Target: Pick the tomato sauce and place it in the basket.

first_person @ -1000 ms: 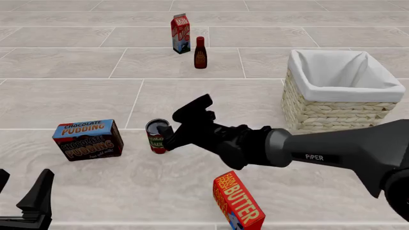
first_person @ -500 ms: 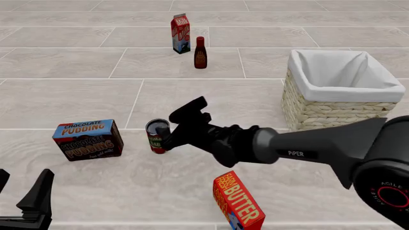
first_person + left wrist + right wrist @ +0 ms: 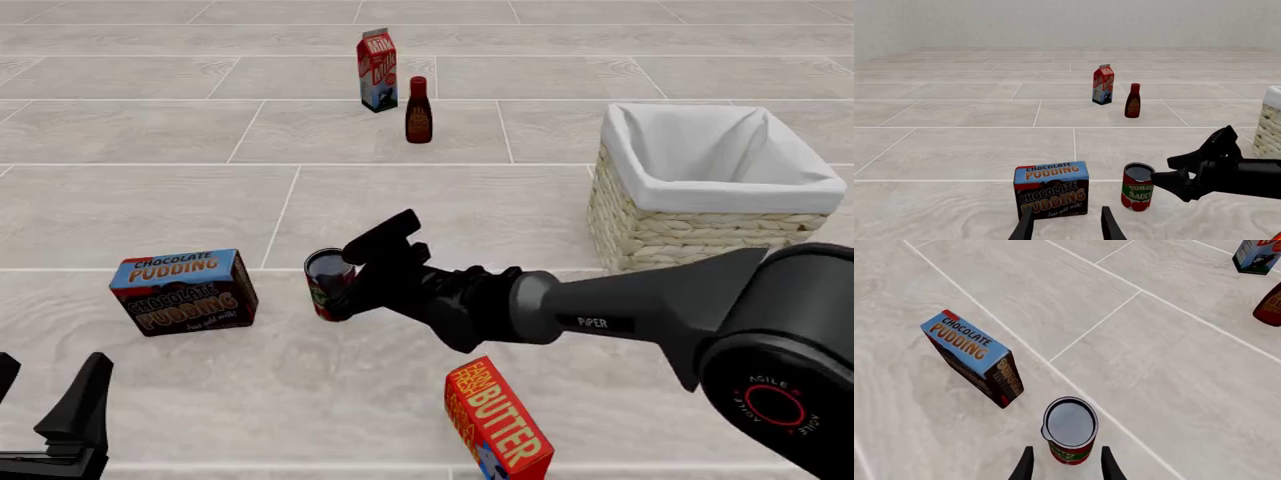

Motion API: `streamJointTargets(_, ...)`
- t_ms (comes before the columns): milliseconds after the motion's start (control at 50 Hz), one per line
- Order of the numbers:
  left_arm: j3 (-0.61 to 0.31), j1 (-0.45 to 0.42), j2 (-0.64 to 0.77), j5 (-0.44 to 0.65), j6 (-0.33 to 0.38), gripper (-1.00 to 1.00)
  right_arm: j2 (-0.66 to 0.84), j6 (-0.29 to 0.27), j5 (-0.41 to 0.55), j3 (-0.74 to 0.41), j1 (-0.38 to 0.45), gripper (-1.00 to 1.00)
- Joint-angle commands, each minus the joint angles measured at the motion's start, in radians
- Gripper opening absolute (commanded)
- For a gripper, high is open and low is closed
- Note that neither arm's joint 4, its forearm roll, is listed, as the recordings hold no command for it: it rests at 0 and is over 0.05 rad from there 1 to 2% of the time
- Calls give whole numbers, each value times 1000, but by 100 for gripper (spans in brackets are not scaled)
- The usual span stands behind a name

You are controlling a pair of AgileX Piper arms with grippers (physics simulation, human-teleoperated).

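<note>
- My right gripper [image 3: 358, 268] has moved further left over the last second; its open fingers now stand on either side of the tomato sauce [image 3: 327, 285], where earlier they were just to the can's right.
- In my right wrist view the can [image 3: 1069, 430] sits between the two fingertips [image 3: 1026, 465]; I cannot tell if they touch it.
- The can has not moved: it stands upright on the floor, to the right of the pudding box [image 3: 183, 291] and well left of the basket [image 3: 710, 190].
- My left gripper [image 3: 60, 425] rests open at the near left, unchanged.
- Readable labels: "TOMATO SAUCE" on the can [image 3: 1137, 187], "CHOCOLATE PUDDING" on the box, "BUTTER" on the orange box [image 3: 497, 420], "PiPER" on my right arm.
</note>
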Motion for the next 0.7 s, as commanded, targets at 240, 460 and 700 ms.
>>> streamJointTargets(240, 0, 0, 0, 0, 0, 100, 25, 4, -2, -11, -8, 100)
streamJointTargets(460, 0, 0, 0, 0, 0, 100, 43, 2, 1, -25, -8, 100)
streamJointTargets(700, 0, 0, 0, 0, 0, 100, 68, 7, -1, -38, -4, 100)
